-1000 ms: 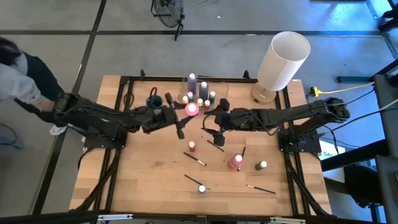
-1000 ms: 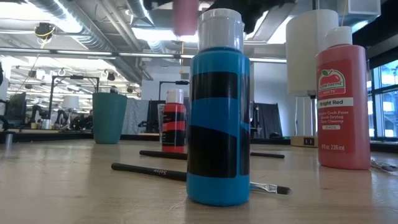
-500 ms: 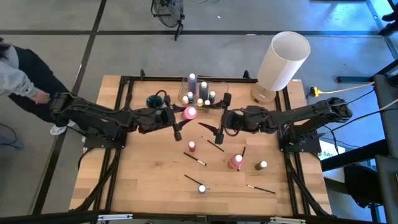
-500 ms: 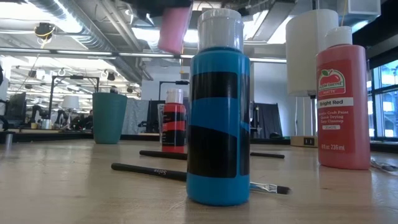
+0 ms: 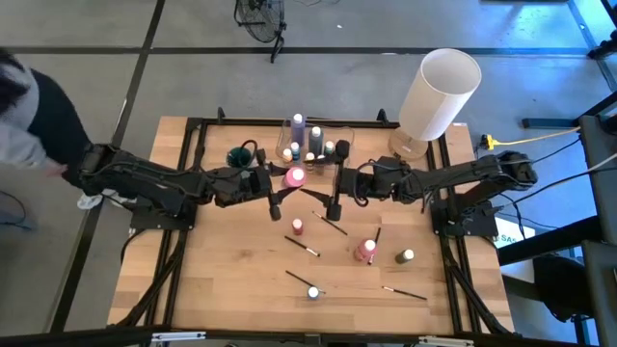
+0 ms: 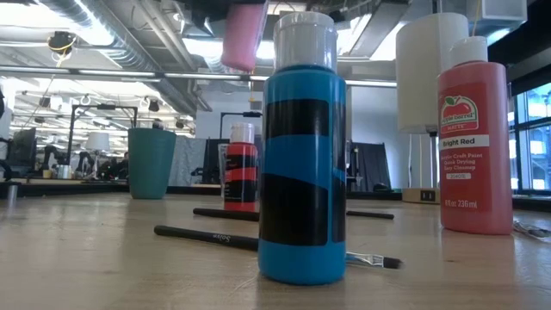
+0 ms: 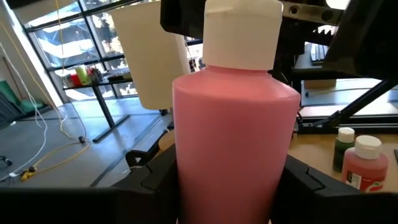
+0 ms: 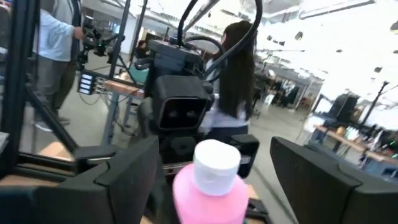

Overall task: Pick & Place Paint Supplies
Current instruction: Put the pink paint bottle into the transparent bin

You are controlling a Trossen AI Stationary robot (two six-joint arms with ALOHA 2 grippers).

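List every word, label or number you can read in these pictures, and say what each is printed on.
"Bright Red": label of the red paint bottle at the right of the low view.
"236 ml": bottom of that same label; the small lines between are too small to read.
Pale lettering on the paintbrush handle: too blurred to read.
Label on the small red bottle in the left wrist view: unreadable.

I work in a robotics lab set up in an open, industrial office hall. My wooden bench sits in a black metal frame on a bare concrete floor, with exposed silver ducts and strip lights overhead. Beyond the bench stand more workbenches with robot arms, tall windows, and people among the equipment.
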